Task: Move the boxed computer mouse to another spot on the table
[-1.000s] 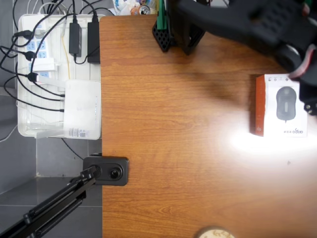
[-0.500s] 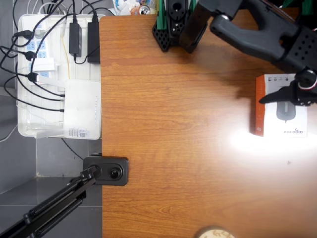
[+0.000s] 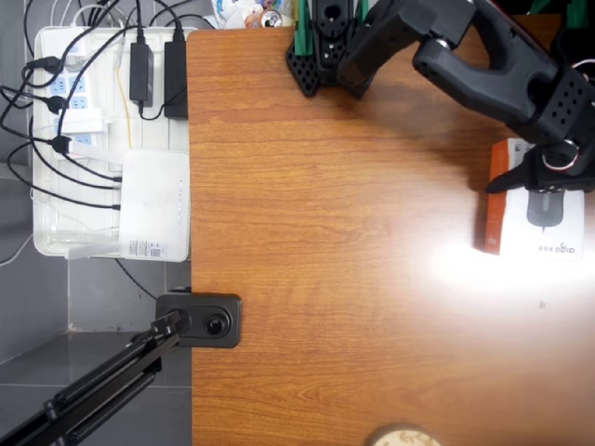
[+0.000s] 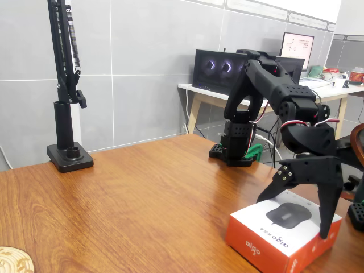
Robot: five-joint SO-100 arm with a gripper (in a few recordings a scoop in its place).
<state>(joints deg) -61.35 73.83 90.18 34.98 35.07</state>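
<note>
The boxed computer mouse (image 3: 548, 228) (image 4: 282, 235) lies flat near the right edge of the table (image 3: 325, 232) (image 4: 142, 199). It is a white box with a dark mouse pictured on top and an orange-red side panel. My black gripper (image 3: 542, 186) (image 4: 294, 216) hangs over the box, open, pointing down. Its fingers straddle the box: one fingertip (image 4: 264, 199) is at the far side and the other comes down at the box's near right corner. I cannot tell whether they touch the box.
My arm's base (image 3: 325, 46) (image 4: 236, 148) stands at the table's far edge. A black stand base (image 3: 200, 321) (image 4: 69, 156) sits at the left edge in the overhead view. A white tray (image 3: 46, 237) of cables lies off the table. A round coaster (image 3: 400, 437) (image 4: 14, 259) lies at the bottom edge.
The arm has swung in and lowered the open gripper over the box. The box's left edge has shifted slightly to the right and now sits a little askew.
</note>
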